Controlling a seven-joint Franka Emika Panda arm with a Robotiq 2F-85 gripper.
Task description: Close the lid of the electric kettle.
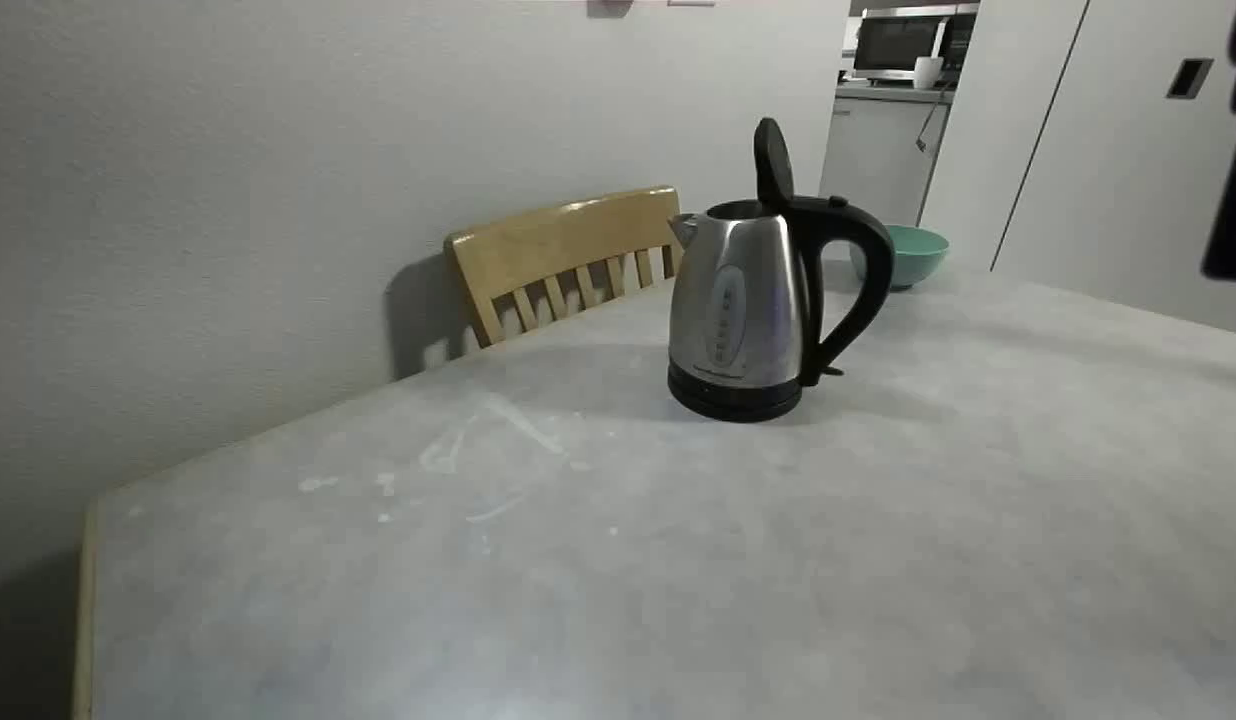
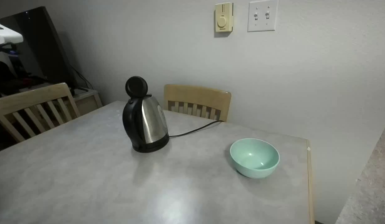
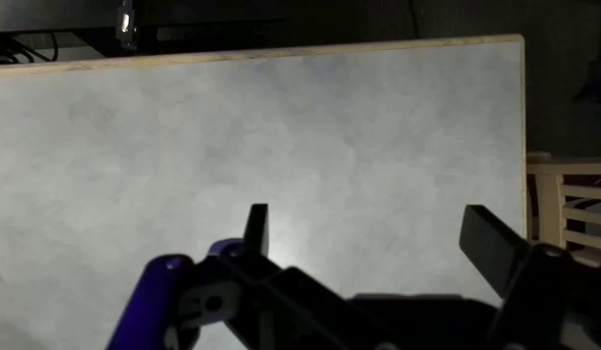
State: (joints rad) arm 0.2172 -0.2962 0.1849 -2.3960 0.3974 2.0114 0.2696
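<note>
The kettle (image 1: 736, 310) is upright on the table (image 1: 578, 600) in both exterior views, lid (image 1: 773, 165) standing up on the handle (image 1: 880, 260) side. My gripper (image 3: 368, 228) is well away, spread wide with nothing between the fingers (image 3: 258, 228), and I can't see the kettle in the wrist view. I'd bring those fingers together, come in behind the lid from over the handle, and tip it toward the spout (image 1: 684, 229). Then 1 gentle press straight down until it seats. Shove sideways too hard and I reckon the whole thing slides.
</note>
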